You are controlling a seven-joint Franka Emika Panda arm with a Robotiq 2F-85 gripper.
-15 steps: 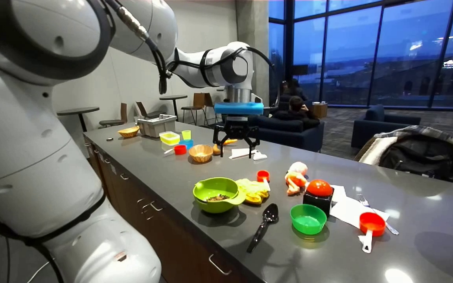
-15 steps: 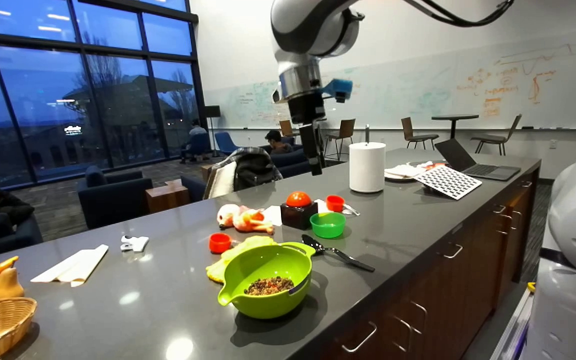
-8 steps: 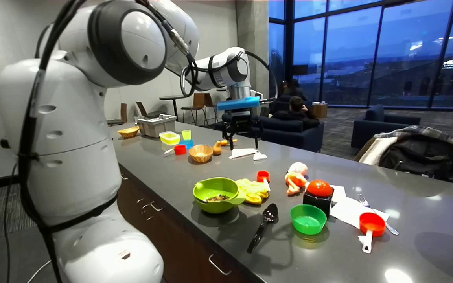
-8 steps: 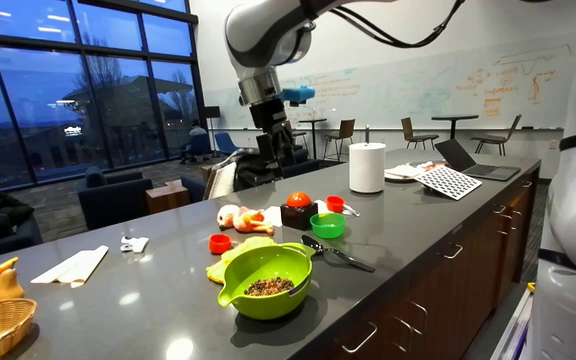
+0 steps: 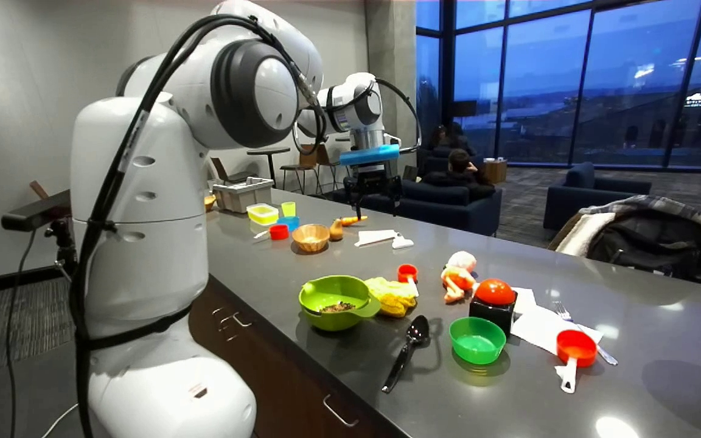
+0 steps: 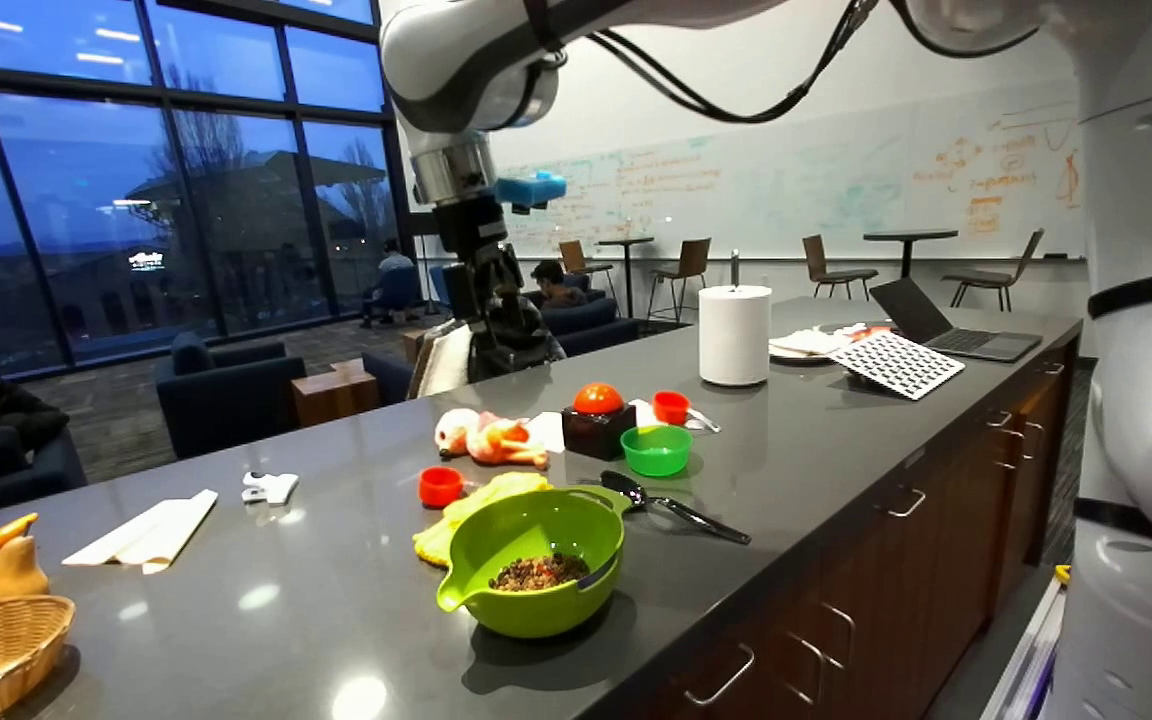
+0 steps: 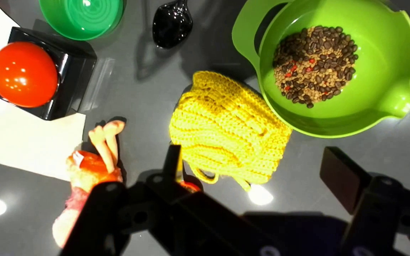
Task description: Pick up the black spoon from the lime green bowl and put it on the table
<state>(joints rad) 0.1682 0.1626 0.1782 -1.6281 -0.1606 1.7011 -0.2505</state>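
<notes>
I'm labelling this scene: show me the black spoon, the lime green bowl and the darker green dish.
Black spoon [image 5: 402, 358]: in an exterior view, on its handle.
Lime green bowl [image 7: 377, 65]: in the wrist view, on its bare inner surface.
Darker green dish [image 6: 655, 463]: in an exterior view, on its outer wall.

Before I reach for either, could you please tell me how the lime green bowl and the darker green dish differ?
The lime green bowl is wider and yellower than the darker green dish. The bowl has a handle and spout; the dish is plain and round. The bowl holds a speckled mix; the dish shows its ringed floor. Both stand upright on the table.
</notes>
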